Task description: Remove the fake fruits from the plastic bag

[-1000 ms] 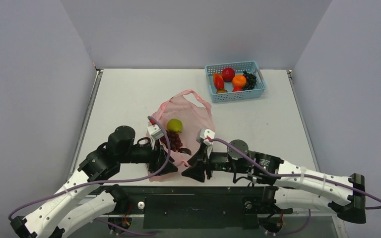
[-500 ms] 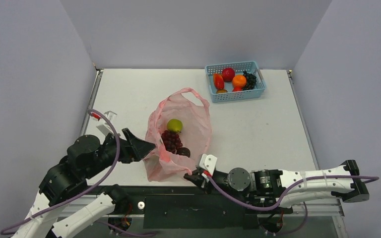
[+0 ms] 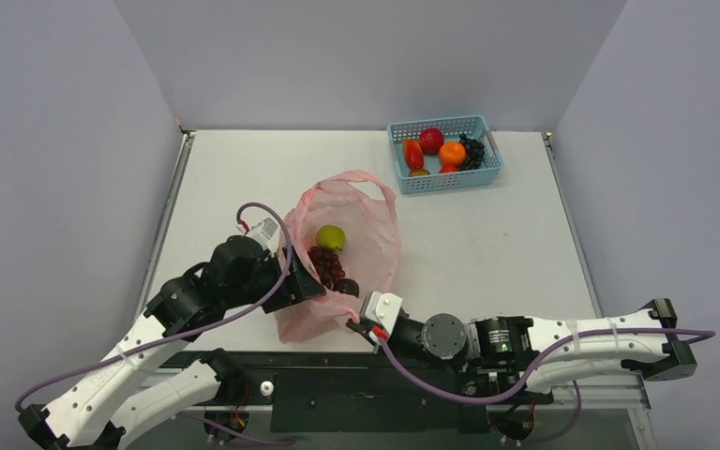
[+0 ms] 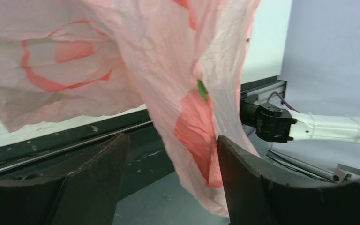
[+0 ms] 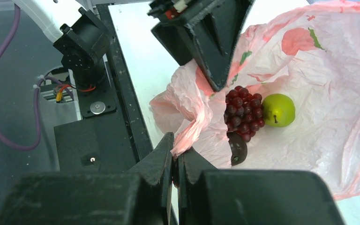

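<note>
The pink plastic bag (image 3: 356,225) lies open on the table, with a round yellow-green fruit (image 3: 330,236), a dark red grape bunch (image 3: 326,265) and a small dark round fruit (image 3: 349,287) on its inner sheet. My right gripper (image 3: 354,325) is shut on a pinch of the bag's near edge (image 5: 194,129); the green fruit (image 5: 278,110), the grapes (image 5: 241,112) and the dark fruit (image 5: 237,147) lie just beyond it. My left gripper (image 3: 307,281) is open at the bag's left side. A fold of the bag (image 4: 197,122) hangs between its fingers (image 4: 243,178), next to the right one.
A light blue mesh basket (image 3: 450,181) stands at the back right with a round red fruit (image 3: 431,140), an orange one (image 3: 451,153) and dark grapes (image 3: 472,150). The table's near edge and dark frame (image 5: 98,140) lie just below the bag.
My left gripper swung out to the left of the bag, then came back to the bag's left side. My right gripper closed at the near edge, holding the bag.
</note>
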### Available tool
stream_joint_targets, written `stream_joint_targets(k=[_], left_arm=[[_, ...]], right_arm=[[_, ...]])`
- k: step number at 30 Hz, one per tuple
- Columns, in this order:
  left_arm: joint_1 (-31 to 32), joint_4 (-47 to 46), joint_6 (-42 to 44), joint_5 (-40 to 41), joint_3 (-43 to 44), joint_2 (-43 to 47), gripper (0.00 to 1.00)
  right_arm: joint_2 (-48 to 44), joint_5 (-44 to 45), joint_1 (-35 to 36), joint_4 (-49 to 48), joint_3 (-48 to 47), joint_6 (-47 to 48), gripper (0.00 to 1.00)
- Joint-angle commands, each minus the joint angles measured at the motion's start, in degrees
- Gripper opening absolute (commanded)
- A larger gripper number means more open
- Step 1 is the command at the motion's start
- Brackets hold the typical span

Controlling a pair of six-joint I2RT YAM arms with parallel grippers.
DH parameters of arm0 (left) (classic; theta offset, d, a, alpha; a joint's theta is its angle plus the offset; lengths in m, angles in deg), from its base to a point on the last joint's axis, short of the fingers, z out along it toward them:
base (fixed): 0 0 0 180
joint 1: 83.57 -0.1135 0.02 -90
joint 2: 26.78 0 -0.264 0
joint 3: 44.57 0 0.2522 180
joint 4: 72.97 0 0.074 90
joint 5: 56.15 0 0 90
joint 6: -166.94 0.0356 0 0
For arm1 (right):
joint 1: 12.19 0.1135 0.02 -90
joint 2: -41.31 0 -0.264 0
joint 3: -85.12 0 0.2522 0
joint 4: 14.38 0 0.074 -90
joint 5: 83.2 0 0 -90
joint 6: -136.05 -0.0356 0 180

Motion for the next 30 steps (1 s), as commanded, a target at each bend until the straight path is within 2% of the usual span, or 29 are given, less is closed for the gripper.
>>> stream_joint_targets(k=[1, 2, 3, 4, 6, 8, 11, 14, 16, 17, 18, 19, 20, 22, 24, 26, 30], left_arm=[[-0.2, -13.0, -3.0, -4.3, -1.0, -1.2, 0.54], [-0.2, -15.2, -3.3, -5.3, -1.8, -1.2, 0.47], [-0.2, -20.5, -3.6, -5.7, -2.4, -1.0, 0.27], [-0.1, -26.7, -4.3, -6.2, -3.9, -0.1, 0.14], [-0.2, -37.1, -6.1, -5.7, -8.1, 2.4, 0.0], [-0.2, -46.5, -7.3, -3.6, -13.0, 5.8, 0.0], [-0.4, -52.9, -6.1, -0.5, -17.8, 9.9, 0.0], [-0.5, -54.7, -5.0, -0.1, -21.4, 15.1, 0.0], [-0.5, -54.9, -5.4, -0.9, -23.6, 17.6, 0.0], [-0.5, -54.5, -5.6, -1.6, -24.6, 18.4, 0.0], [-0.5, -52.9, -5.5, -2.0, -24.9, 19.5, 0.0], [-0.5, -51.9, -5.2, -2.9, -25.3, 20.0, 0.0], [-0.5, -49.6, -5.0, -3.3, -25.4, 21.1, 0.0], [-0.4, -45.8, -3.8, -4.7, -25.6, 22.5, 0.0], [-0.4, -42.8, -1.6, -6.2, -25.3, 23.7, 0.0], [-0.5, -39.6, 1.1, -7.0, -24.4, 24.1, 0.0], [-0.5, -33.1, 4.3, -7.3, -22.7, 24.4, 0.0]], right_arm=[[1.2, 1.8, 2.1, 1.4, -3.8, 3.5, 0.0], [1.4, 2.5, 3.4, 1.6, -4.0, 3.8, 0.0], [2.4, 3.0, 4.2, 1.6, -4.2, 4.4, 0.0], [3.6, 5.6, 6.6, 1.2, -3.9, 5.1, 0.0], [6.5, 13.4, 11.2, -1.3, -2.4, 6.0, 0.0], [11.1, 24.2, 15.7, -5.5, -0.1, 6.9, 0.0], [19.4, 38.1, 20.3, -16.1, 3.2, 9.2, 0.0], [27.6, 41.1, 22.1, -19.4, 3.8, 9.2, 0.0], [28.4, 38.6, 21.8, -17.5, 3.0, 6.0, 0.0], [26.8, 33.8, 21.3, -16.2, 2.9, 4.2, 0.06], [25.8, 30.7, 20.9, -15.2, 2.5, 3.1, 0.2], [23.6, 25.8, 20.0, -11.8, 1.8, 1.2, 0.26], [22.4, 23.7, 19.7, -10.3, 0.8, 0.0, 0.45], [17.9, 17.3, 19.1, -4.2, 0.0, -2.1, 0.63], [12.6, 7.8, 18.2, -1.8, 0.7, -3.7, 0.73], [6.9, 3.1, 16.9, 0.8, 1.9, -6.3, 0.77], [-5.0, -0.5, 14.2, 5.5, 3.4, -10.2, 0.81]])
